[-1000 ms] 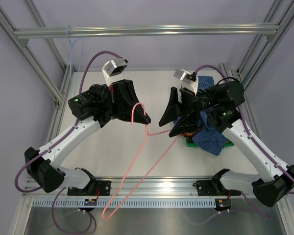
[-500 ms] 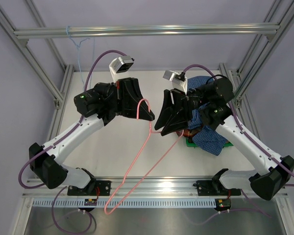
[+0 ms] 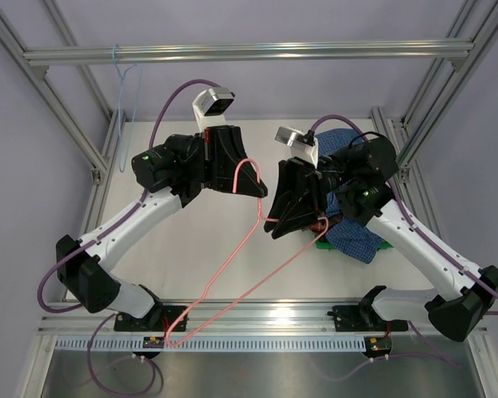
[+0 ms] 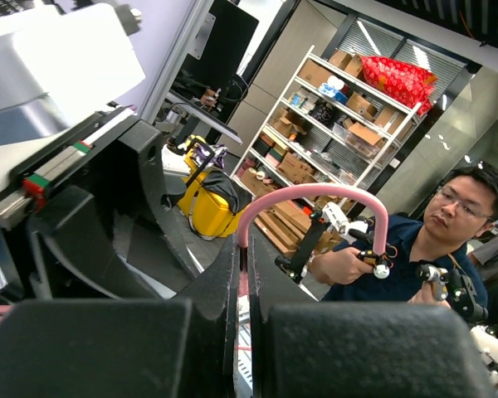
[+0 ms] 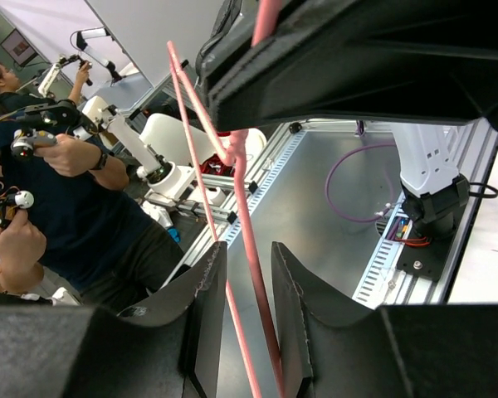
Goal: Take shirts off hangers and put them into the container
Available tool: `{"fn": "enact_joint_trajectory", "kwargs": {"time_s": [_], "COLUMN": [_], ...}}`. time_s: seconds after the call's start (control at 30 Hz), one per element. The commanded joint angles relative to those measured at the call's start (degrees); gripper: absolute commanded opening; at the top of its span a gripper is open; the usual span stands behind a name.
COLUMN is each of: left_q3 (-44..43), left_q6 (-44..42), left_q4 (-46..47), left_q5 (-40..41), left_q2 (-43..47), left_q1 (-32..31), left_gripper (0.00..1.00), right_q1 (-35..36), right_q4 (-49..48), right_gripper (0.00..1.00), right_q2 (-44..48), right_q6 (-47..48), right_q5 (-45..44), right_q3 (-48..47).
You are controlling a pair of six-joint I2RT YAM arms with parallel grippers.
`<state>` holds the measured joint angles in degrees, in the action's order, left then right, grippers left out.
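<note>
My left gripper (image 3: 254, 184) is shut on the pink hanger (image 3: 232, 257) just below its hook and holds it up over the table; the left wrist view shows the hook (image 4: 315, 192) arching above the pinched fingertips (image 4: 243, 249). My right gripper (image 3: 274, 227) is open, its jaws standing on either side of the hanger's wires (image 5: 197, 99) near the neck, with a gap left (image 5: 247, 253). The blue shirt (image 3: 357, 236) lies heaped over the green container (image 3: 322, 243), with a bit of the plaid shirt (image 3: 321, 225) peeking out. The light blue hanger (image 3: 121, 91) hangs bare.
The light blue hanger dangles from the top frame bar (image 3: 249, 51) at the back left. Aluminium frame posts stand at the left (image 3: 58, 108) and right (image 3: 436, 99). The pink hanger's lower corner reaches past the front rail (image 3: 257, 313).
My left gripper has carried the pink hanger a little to the right. My right gripper has moved left to the hanger's neck and its jaws have narrowed around the wire.
</note>
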<state>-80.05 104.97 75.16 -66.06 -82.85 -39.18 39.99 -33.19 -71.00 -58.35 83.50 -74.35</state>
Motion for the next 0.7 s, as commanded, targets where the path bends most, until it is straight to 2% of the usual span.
{"fn": "enact_joint_trajectory", "kwargs": {"time_s": [0.0,0.17,0.2,0.27,0.3,0.33,0.37,0.53,0.67], "left_q3": [-2.74,-2.31,-2.30,-2.30,-2.48,-2.48,-2.57,-2.65,-2.30], "left_q6": [0.85,1.03,1.12,1.38,1.55,1.56,1.64,2.08,2.35], "left_q4": [10.27,10.45,10.62,10.89,10.89,10.98,10.98,11.50,11.59], "left_q5": [1.73,1.73,1.81,1.81,1.81,1.81,1.81,2.17,2.34], "left_q2": [-0.03,-0.03,-0.12,-0.03,-0.03,-0.03,-0.03,0.06,0.32], "left_q1": [-0.02,-0.02,-0.02,-0.11,-0.02,-0.11,-0.02,-0.11,0.16], "left_gripper": [0.00,0.00,0.00,0.00,0.00,0.00,0.00,0.00,0.25], "right_q1": [0.97,0.97,0.97,0.97,0.97,0.97,0.97,1.06,1.23], "right_q4": [-1.88,-1.09,-0.57,-0.30,-0.04,0.40,0.58,0.67,0.84], "right_gripper": [0.35,0.34,0.28,0.22,0.16,0.03,0.00,0.00,0.00], "right_q2": [2.27,3.50,3.50,3.50,3.50,3.50,3.50,3.24,3.42], "right_q6": [-0.54,-0.28,-0.19,0.07,0.08,0.34,0.43,0.25,-0.01], "right_q5": [0.08,0.08,0.17,0.34,0.34,0.43,0.43,0.08,0.08], "right_q3": [-0.10,0.17,0.08,0.25,0.25,0.25,0.25,0.08,-0.27]}}
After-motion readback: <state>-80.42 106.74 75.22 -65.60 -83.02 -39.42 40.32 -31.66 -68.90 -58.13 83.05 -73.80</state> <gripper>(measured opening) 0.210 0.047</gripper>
